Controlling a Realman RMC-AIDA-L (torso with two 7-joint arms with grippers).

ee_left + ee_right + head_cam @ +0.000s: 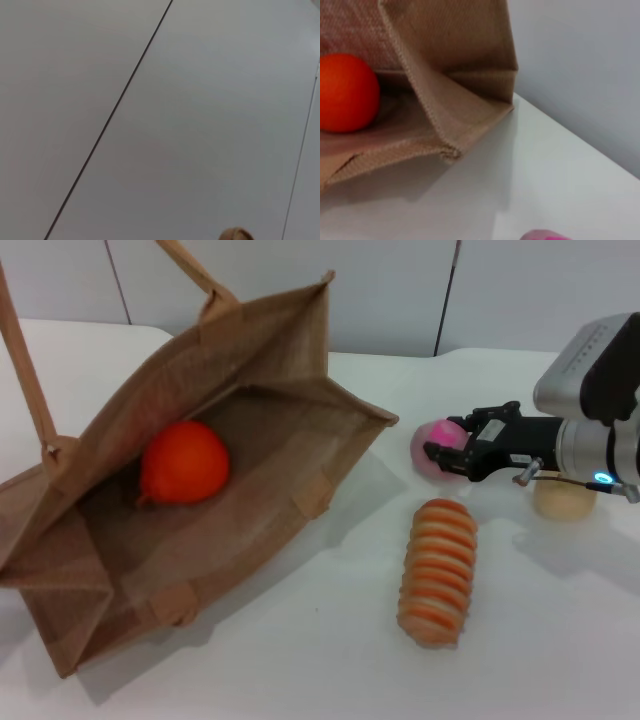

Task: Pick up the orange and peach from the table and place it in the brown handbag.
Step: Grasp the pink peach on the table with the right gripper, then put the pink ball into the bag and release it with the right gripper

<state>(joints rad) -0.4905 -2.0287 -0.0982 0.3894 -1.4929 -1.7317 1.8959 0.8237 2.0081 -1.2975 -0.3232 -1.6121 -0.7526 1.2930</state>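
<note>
While the orange (183,462) lies inside the brown handbag (250,530) | right gripper (447,452) clamps the peach (432,444), right of bag | left gripper unseen.

Bright, even light; soft shadows; right wrist view slightly blurred

The brown handbag (250,490) lies on its side, mouth gaping toward five o'clock, handles trailing toward eleven. The glossy orange (183,462) rests inside on the lower wall. At three o'clock from the bag's mouth sits the pale pink peach (436,448), just beside its corner.
</note>
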